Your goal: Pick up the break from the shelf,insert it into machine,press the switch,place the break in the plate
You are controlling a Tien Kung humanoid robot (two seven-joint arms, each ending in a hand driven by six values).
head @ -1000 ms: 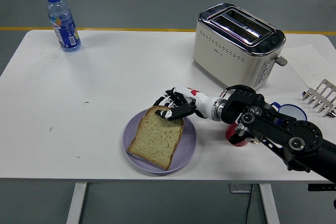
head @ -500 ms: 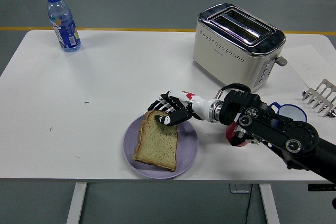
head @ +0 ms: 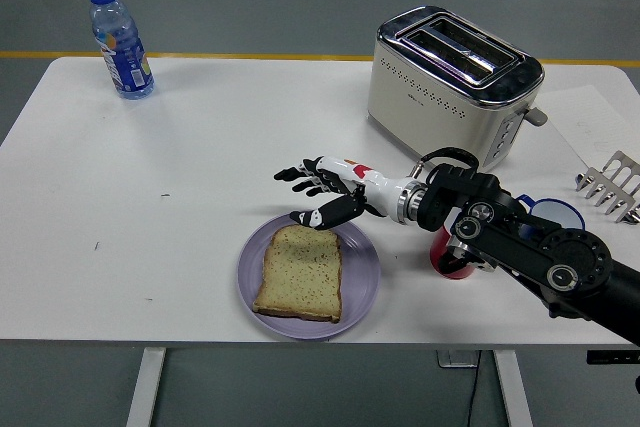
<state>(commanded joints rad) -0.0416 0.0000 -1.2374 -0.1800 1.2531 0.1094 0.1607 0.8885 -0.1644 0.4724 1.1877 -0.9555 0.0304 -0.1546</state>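
Change since earlier frames: right hand (head: 318, 195) has let go of the bread slice (head: 300, 272) and lifted off it; the slice, gripped at its top edge half a second ago, now lies flat and free on the plate (head: 364, 265)
Right hand state: fingers (head: 292, 175) spread and extended toward the left of the view, holding nothing; thumb tip just above the slice's top edge, whether it touches cannot be told
Right arm: black, enters from the lower right corner and reaches across the near part of the table (head: 200, 147)
Left arm: out of view
Bread slice location: directly below and just nearer the camera than the hand, flat on the plate, crust edge toward the hand
Plate: lilac, round, under the slice, beneath the fingertips and near the table's front edge
Toaster (head: 452, 82): cream and chrome, two empty slots on top, beyond the hand's wrist on the far right part of the table, well apart from the fingers
Red object (head: 448, 259): just behind the forearm on the wrist side, mostly hidden by the arm
Blue-rimmed cup (head: 550, 213): farther along the forearm, partly hidden
Metal rack (head: 612, 187): at the right edge of the view, far from the hand
Water bottle (head: 120, 41): upright, blue cap, at the far left corner of the table, well apart from the hand
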